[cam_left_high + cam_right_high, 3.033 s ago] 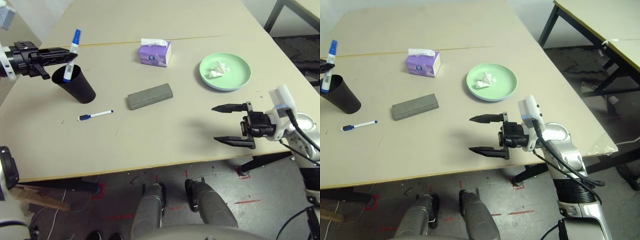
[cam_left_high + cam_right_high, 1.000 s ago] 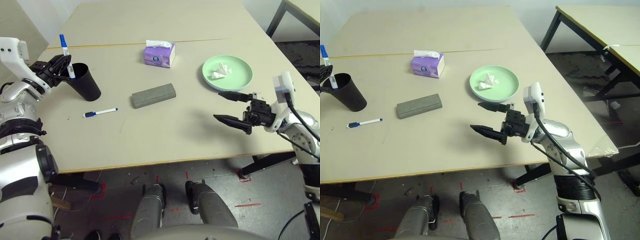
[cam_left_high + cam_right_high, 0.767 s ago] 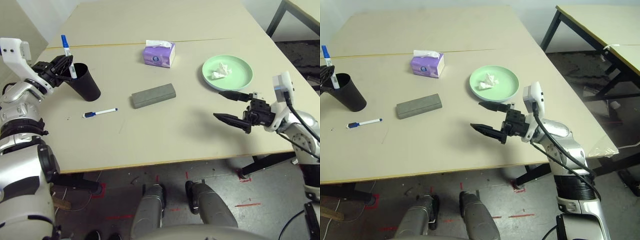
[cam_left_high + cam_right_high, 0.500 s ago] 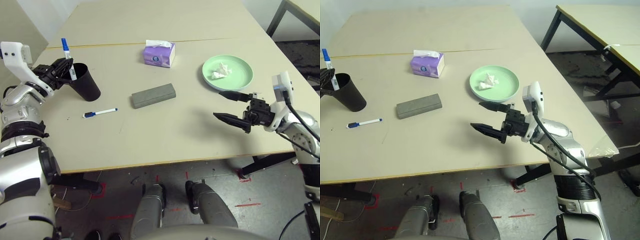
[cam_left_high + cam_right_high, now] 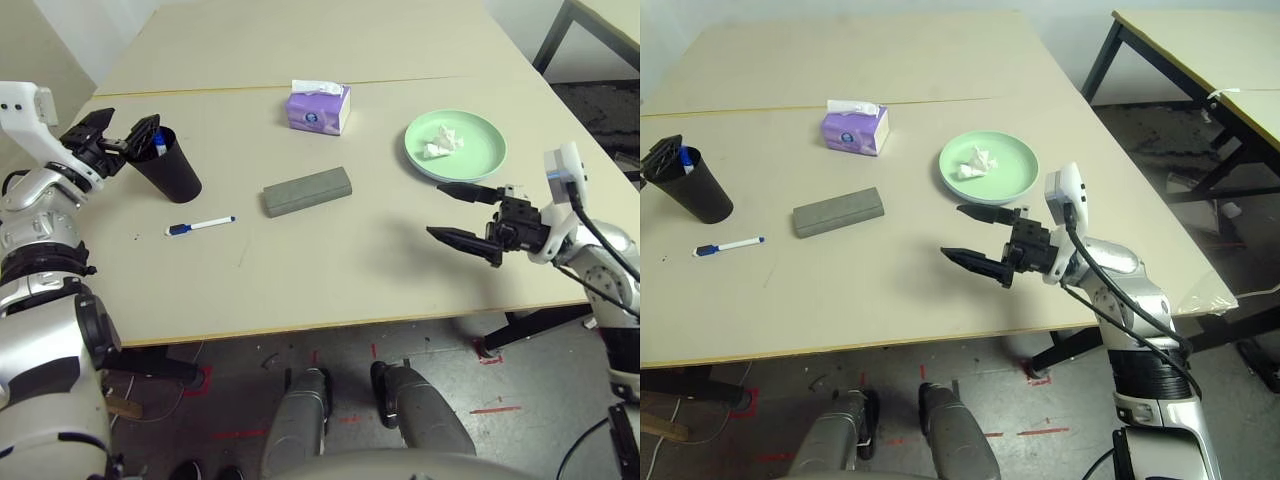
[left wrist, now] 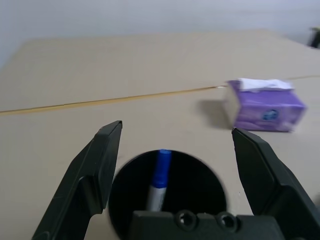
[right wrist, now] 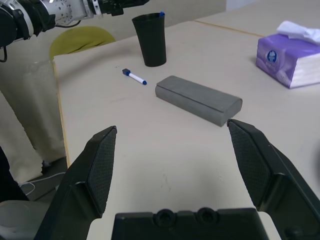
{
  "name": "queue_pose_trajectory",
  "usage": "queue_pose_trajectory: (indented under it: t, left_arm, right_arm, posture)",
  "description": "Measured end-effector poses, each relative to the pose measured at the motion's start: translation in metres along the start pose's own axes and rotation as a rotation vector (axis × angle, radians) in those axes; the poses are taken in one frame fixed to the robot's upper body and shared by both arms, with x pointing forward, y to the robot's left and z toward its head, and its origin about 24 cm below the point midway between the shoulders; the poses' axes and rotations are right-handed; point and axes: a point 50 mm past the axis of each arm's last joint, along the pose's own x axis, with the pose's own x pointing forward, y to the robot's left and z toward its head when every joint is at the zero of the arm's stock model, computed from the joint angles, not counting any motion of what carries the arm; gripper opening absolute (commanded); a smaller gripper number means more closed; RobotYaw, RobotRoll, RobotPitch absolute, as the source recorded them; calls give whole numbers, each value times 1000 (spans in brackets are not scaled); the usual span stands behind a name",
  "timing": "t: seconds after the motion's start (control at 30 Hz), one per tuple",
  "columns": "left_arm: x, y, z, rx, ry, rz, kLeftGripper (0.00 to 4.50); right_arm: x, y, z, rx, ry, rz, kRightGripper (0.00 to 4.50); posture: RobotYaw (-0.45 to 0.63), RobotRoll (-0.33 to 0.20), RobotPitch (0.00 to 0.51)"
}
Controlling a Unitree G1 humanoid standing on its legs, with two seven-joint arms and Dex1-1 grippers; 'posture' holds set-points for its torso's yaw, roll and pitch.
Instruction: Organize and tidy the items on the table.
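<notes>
At the table's [image 5: 350, 270] far left stands the black cup [image 5: 170, 172] with a blue-capped marker [image 6: 159, 180] inside it. My left gripper [image 5: 125, 125] hovers open just above the cup's rim, its fingers either side of the mouth and holding nothing. A second marker [image 5: 200, 226] lies flat in front of the cup. The grey glasses case [image 5: 306, 191] lies mid-table. A crumpled tissue [image 5: 440, 142] rests on the green plate [image 5: 480, 165] at the right. My right gripper [image 5: 437, 210] is open and empty above the table's front right, in front of the plate.
A purple tissue box [image 5: 319, 107] stands behind the case, near the yellowish seam [image 5: 250, 88]. The table's near edge [image 5: 300, 328] runs just in front of my right gripper. A second table [image 5: 1200, 50] stands off to the right.
My left gripper has opened and let go of the marker, which has dropped down into the cup. The right arm has shifted a little and its gripper has turned slightly.
</notes>
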Motion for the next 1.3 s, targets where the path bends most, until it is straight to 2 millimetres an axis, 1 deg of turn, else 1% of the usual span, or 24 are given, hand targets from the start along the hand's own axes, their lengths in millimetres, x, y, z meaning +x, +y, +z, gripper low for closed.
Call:
queue_pose_trajectory:
  t: [0.1,0.2,0.3,0.4,0.43,0.5,0.57,0.67,0.73,0.83,0.97,1.17,1.3]
  left_arm:
    - [-15,5,8,1,45,-116,4453]
    - [-31,6,24,10,95,-290,4453]
    - [-40,2,49,16,156,-467,4453]
    - [-44,-8,74,105,288,-610,4453]
    - [-42,-15,81,157,355,-655,4453]
    - [-35,-25,89,229,441,-712,4453]
    - [-26,-34,94,290,506,-755,4453]
    - [-9,-44,102,430,602,-790,4453]
    - [7,-51,106,522,658,-812,4453]
    - [23,-57,103,633,760,-834,4453]
    - [40,-64,84,731,923,-893,4453]
    - [44,-65,61,796,1081,-959,4453]
    - [42,-65,48,796,1135,-990,4453]
  right_arm:
    - [0,0,-1,3,1,8,4500]
    - [-1,1,0,-4,-2,31,4500]
    - [-1,2,-1,-11,-8,50,4500]
    - [3,2,-1,-14,-28,65,4500]
    - [5,2,-1,-15,-35,71,4500]
    - [8,1,-1,-15,-43,75,4500]
    - [10,1,-1,-17,-51,81,4500]
    - [14,0,-2,-15,-64,86,4500]
    - [16,0,-3,-15,-67,88,4500]
    - [18,1,-4,-13,-72,91,4500]
    - [18,3,-4,-13,-72,88,4500]
    - [18,3,-3,-19,-71,84,4500]
    - [18,3,-2,-22,-70,80,4500]
  posture:
    - [-87,0,180]
    - [-71,0,185]
    - [-58,0,187]
    - [-47,0,188]
    - [-46,0,188]
    - [-45,0,188]
    - [-49,0,191]
    - [-67,0,194]
    - [-71,0,195]
    - [-83,0,195]
    - [-98,0,193]
    - [-108,0,193]
    - [-111,0,192]
